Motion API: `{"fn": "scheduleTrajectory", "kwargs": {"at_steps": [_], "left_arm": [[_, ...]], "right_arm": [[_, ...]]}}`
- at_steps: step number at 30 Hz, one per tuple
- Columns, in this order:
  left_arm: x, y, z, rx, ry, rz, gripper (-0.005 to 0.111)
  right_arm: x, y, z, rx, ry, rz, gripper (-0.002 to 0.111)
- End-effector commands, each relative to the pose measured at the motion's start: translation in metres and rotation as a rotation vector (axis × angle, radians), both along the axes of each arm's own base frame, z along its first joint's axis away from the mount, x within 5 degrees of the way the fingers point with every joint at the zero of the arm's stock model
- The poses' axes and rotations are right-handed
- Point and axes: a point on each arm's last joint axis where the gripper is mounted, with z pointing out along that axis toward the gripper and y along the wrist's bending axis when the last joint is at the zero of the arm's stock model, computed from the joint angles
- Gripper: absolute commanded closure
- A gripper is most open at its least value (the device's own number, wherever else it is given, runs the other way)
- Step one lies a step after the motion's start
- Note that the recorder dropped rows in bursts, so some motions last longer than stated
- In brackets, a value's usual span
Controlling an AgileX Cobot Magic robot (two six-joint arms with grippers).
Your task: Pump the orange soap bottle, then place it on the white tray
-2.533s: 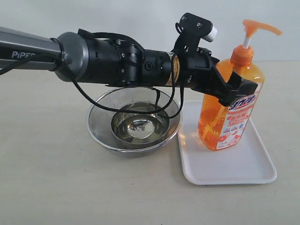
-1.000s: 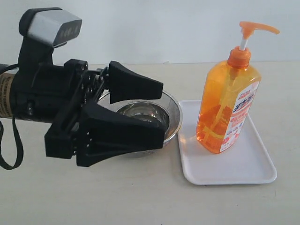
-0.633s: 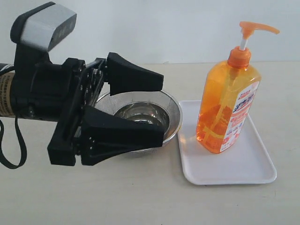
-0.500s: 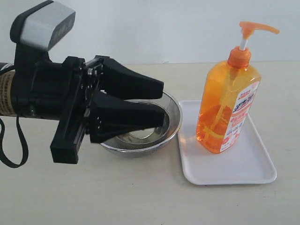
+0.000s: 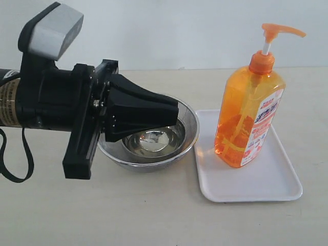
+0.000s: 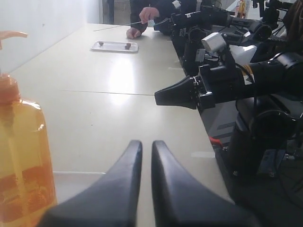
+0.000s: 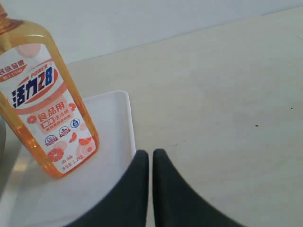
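Note:
The orange soap bottle [image 5: 248,118] stands upright on the white tray [image 5: 266,187], its pump head raised. Nothing touches it. My left gripper [image 5: 174,110] hovers in front of the steel bowl, well left of the bottle, jaws shut and empty; its wrist view shows the fingertips [image 6: 147,144] closed, with the bottle [image 6: 21,161] off to one side. My right gripper [image 7: 150,153] is also shut and empty, well away from the tray and the bottle [image 7: 45,109]. The right gripper is outside the exterior view.
A round steel mesh bowl [image 5: 190,137] sits beside the tray on its left, partly behind my left gripper. In the left wrist view, the right arm [image 6: 189,92] reaches over the table edge, and a small far tray [image 6: 115,46] lies on the tabletop.
The left gripper's jaws, wide open a second ago, have closed together. The arm has drawn left. The bottle and tray have stayed put.

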Motion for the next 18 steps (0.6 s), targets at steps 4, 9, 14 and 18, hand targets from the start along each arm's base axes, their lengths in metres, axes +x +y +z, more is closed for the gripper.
{"fn": "scheduleTrajectory", "kwargs": {"at_steps": [4, 9, 14, 18], "left_arm": [[0.009, 0.013, 0.012, 0.064, 0.032, 0.283, 0.1], [-0.001, 0.045, 0.043, 0.024, 0.056, 0.659, 0.1], [-0.033, 0.078, 0.056, 0.013, 0.015, 0.88, 0.1], [-0.062, 0.097, 0.054, -0.009, -0.018, 0.957, 0.1]], "right_arm": [[0.0, 0.0, 0.001, -0.002, -0.007, 0.003, 0.108], [0.0, 0.0, 0.001, -0.002, -0.007, 0.003, 0.108], [0.0, 0.0, 0.001, -0.002, -0.007, 0.003, 0.108], [0.0, 0.0, 0.001, -0.002, -0.007, 0.003, 0.108]]}}
